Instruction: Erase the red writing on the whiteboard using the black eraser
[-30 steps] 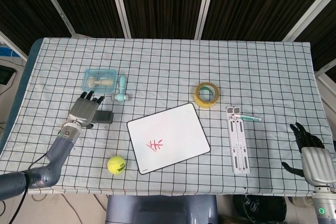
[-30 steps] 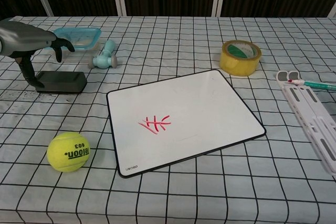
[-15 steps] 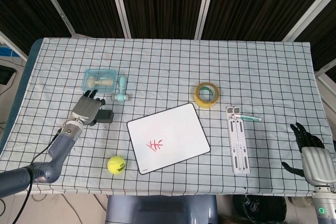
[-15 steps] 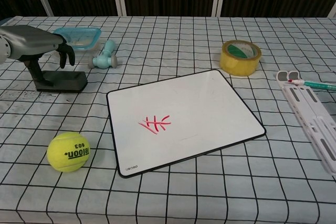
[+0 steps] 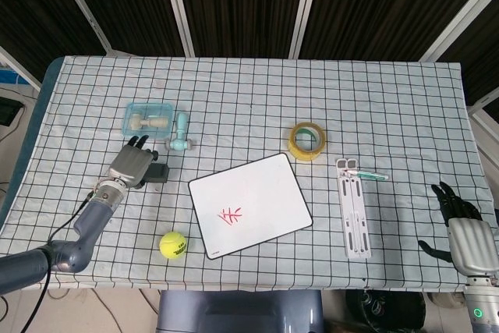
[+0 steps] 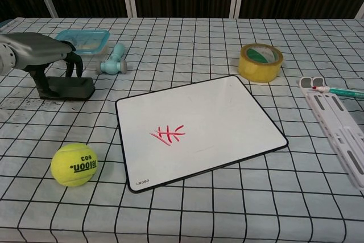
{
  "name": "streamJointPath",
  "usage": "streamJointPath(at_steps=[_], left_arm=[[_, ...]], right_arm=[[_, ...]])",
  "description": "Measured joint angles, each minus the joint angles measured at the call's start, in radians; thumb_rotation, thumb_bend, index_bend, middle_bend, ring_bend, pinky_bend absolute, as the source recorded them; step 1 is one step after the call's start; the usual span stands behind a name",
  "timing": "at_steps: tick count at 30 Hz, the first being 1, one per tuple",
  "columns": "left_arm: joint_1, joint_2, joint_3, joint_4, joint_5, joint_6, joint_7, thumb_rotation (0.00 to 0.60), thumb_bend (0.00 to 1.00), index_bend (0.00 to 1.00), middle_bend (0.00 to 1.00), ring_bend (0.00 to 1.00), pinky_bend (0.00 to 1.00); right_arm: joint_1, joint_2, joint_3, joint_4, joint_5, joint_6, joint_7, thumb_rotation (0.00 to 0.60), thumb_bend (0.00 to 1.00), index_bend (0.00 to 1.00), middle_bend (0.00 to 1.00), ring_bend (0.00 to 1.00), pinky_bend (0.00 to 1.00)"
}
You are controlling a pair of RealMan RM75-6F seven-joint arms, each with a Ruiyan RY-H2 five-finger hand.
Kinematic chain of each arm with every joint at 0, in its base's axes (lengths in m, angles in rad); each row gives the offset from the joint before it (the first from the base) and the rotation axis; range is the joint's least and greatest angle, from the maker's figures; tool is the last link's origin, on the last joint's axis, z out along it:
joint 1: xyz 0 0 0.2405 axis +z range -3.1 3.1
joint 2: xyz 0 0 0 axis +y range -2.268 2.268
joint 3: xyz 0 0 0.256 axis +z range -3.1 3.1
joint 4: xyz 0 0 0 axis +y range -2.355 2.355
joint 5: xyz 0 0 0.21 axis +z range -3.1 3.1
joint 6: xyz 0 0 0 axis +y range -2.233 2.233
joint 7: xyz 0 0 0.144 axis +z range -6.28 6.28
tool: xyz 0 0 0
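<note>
L hand (image 6: 42, 55) sits over the black eraser (image 6: 71, 88) at the L side of the worktop (image 5: 257, 91); thumb down one side, other fingers curled over the far side. Looks like it's bracketing the eraser, but firm clamp vs. just touching: can't tell from either view. Eraser rests flat on the cloth, well apart from the whiteboard (image 6: 227, 118), which lies mid-worktop w/ the red writing (image 6: 168, 134) untouched in its lower L part.

Risks, as I judge them: grip is at one end of the eraser, so a lift could tip it or let it slip out. Teal toy hammer and the blue container (image 6: 85, 38) sit just behind the hand; a stray finger could knock them. Tennis ball (image 6: 74, 164) lies between eraser and the board's near corner, so a low sweep across could roll it. Board isn't held by anything; wiping pressure could slide it on the cloth.

Views: head view gives layout, and the R hand (image 5: 460, 228) at the far R edge, fingers spread, holding nothing; chest view doesn't show it at all. Chest view gives the side-on look at thumb and fingers round the eraser, which the head view hides under the back of the hand. Tape roll (image 5: 308, 140) and white rack (image 5: 355, 208) show in both.
</note>
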Motion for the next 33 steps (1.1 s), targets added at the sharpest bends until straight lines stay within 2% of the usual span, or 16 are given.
streamJointPath(at_steps=[23, 33], left_arm=[[-0.013, -0.007, 0.018, 0.006, -0.038, 0.011, 0.042, 0.6, 0.2, 0.35, 0.4, 0.03, 0.09], [-0.02, -0.004, 0.021, -0.004, -0.047, 0.014, 0.05, 0.6, 0.27, 0.41, 0.46, 0.03, 0.09]], right_arm=[[0.0, 0.001, 0.0, -0.002, 0.004, -0.001, -0.005, 0.6, 0.07, 0.05, 0.07, 0.19, 0.21], [0.001, 0.001, 0.0, -0.004, 0.002, -0.003, -0.005, 0.6, 0.07, 0.05, 0.07, 0.19, 0.22]])
